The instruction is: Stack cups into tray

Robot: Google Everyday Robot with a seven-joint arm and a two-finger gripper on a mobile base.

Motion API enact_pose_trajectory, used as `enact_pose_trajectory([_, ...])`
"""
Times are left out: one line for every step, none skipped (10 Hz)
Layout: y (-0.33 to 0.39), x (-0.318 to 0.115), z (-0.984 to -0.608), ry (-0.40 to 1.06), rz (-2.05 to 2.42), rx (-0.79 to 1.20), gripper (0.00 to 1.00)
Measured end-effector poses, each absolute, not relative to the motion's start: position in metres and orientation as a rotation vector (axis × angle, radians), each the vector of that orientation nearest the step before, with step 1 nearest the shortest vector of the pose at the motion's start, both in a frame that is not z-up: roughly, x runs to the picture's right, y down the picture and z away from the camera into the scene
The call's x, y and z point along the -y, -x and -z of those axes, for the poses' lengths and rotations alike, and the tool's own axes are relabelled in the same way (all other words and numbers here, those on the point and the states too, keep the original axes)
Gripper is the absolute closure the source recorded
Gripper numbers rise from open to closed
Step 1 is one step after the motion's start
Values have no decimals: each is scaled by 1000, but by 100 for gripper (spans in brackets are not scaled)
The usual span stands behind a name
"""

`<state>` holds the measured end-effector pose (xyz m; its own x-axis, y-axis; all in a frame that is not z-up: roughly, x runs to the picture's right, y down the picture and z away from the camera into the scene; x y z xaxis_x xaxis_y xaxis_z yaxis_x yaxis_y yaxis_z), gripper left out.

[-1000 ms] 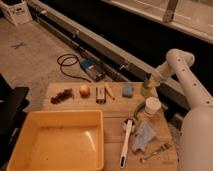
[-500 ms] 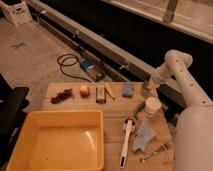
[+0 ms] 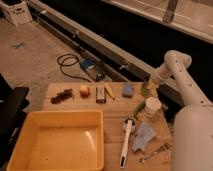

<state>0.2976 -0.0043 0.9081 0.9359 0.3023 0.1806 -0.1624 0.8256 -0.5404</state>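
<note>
The gripper (image 3: 148,82) hangs right over the light green cup (image 3: 145,92) at far right — the pickup step, though I cannot tell its grip. Next comes lifting it across to the yellow tray (image 3: 20,150), well apart — the white cup (image 3: 151,106) stands near.

Taking the table (image 3: 114,111) as a clock face, the tray (image 3: 59,114) fills the 8 o'clock quarter at the near left. A row runs along the far edge: a small cluster (image 3: 62,95) at 10, a round item (image 3: 85,90) at 11, a flat case (image 3: 100,93) at 12 and a square block (image 3: 128,90) at 1. The gripper (image 3: 148,84) is at 2, right above the far cup (image 3: 146,92). The near cup (image 3: 152,106) stands at 3. A long-handled brush (image 3: 126,144) lies at 5, with a cloth (image 3: 143,136) just beside it at its 3 o'clock.
</note>
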Motion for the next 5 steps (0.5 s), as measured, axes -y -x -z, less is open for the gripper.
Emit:
enact_pose_trajectory([-298, 4, -908, 550, -251, 266, 20])
enact_pose_trajectory([-300, 1, -909, 556, -254, 265, 20])
enact_pose_trajectory([-299, 1, -910, 560, -256, 267, 20])
enact_pose_trajectory([-299, -1, -911, 568, -256, 269, 20])
enact_pose_trajectory([-299, -2, -913, 570, -259, 269, 20])
